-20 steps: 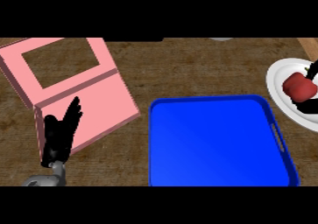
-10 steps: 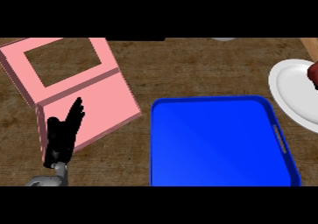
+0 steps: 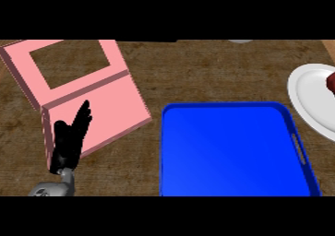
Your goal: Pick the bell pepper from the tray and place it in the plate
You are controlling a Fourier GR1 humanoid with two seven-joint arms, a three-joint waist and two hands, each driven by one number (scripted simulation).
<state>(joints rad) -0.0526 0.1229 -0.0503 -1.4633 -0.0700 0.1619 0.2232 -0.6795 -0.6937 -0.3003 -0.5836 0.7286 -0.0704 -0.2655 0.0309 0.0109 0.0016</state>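
head view: blue tray (image 3: 231, 152) on the brown worktop (image 3: 197, 69), beside a pink open box (image 3: 95, 106). left hand (image 3: 69, 138) rests at lower left, fingers straight. red bell pepper (image 3: 334, 82) sits over the white plate (image 3: 313, 99) at the right edge; right hand's fingers: cannot tell.

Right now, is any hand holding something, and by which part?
The left hand holds nothing; its fingers are straight. The bell pepper shows over the plate at the edge, but the right hand is out of view.
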